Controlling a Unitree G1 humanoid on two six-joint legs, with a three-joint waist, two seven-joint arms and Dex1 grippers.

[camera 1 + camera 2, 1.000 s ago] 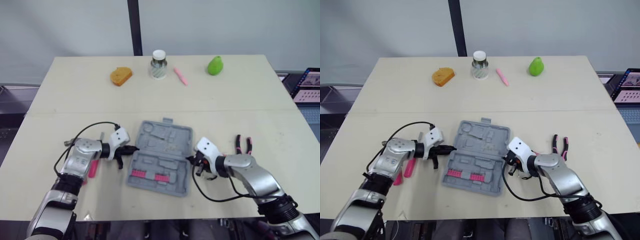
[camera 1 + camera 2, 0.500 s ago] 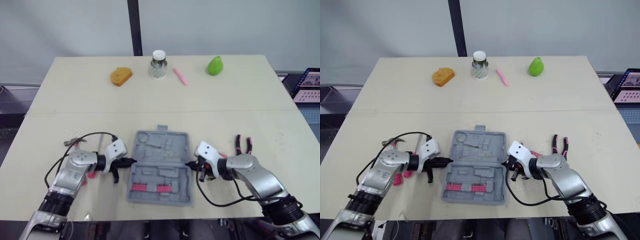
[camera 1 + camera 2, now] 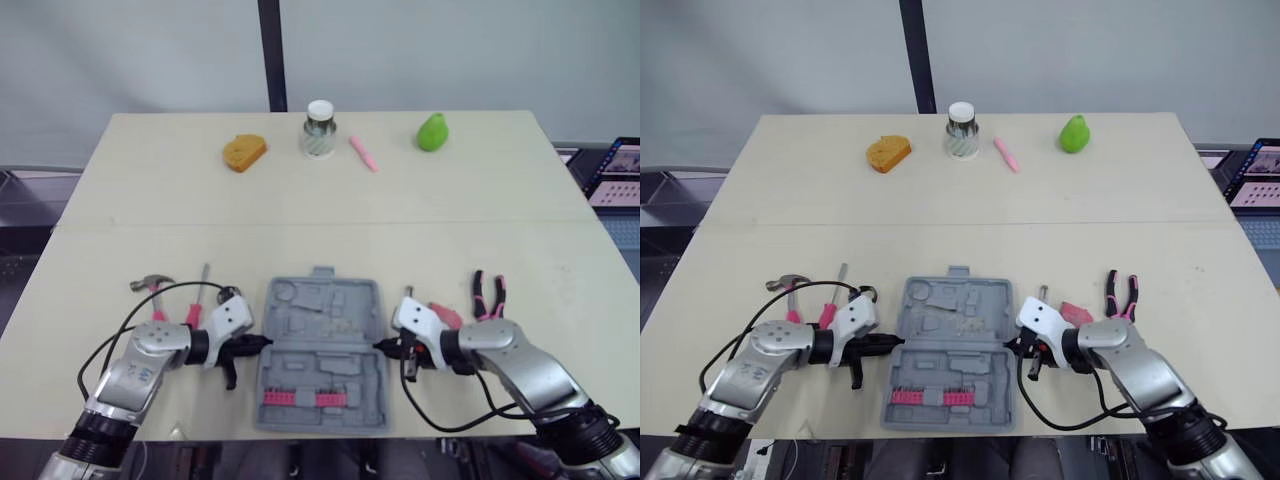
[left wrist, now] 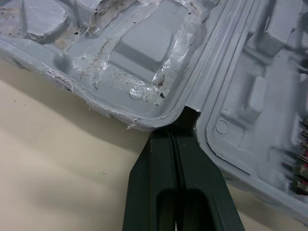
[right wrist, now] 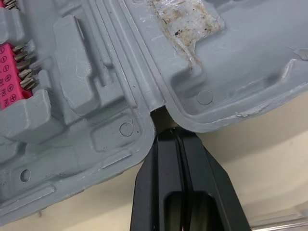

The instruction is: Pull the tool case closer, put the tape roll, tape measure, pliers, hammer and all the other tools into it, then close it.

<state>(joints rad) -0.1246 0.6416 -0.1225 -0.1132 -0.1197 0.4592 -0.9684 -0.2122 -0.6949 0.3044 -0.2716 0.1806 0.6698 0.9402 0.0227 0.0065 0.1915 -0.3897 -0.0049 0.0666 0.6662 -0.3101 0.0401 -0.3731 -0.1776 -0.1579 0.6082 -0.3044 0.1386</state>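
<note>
The case (image 3: pixel 322 350) lies open and flat at the middle of the table's (image 3: pixel 500 200) front edge, with a row of pink bits (image 3: pixel 300 399) in its nearer half. The left gripper (image 3: pixel 262 343) has its jaws pressed together, tips in the hinge notch on the case's left side. The right gripper (image 3: pixel 380 346) does the same at the right notch. The hammer (image 3: pixel 152 285) and a screwdriver (image 3: pixel 198 300) lie beside the left arm, towards the left edge. The pliers (image 3: pixel 488 295) lie right of the case, with a pink item (image 3: pixel 445 315) I cannot identify between them.
</note>
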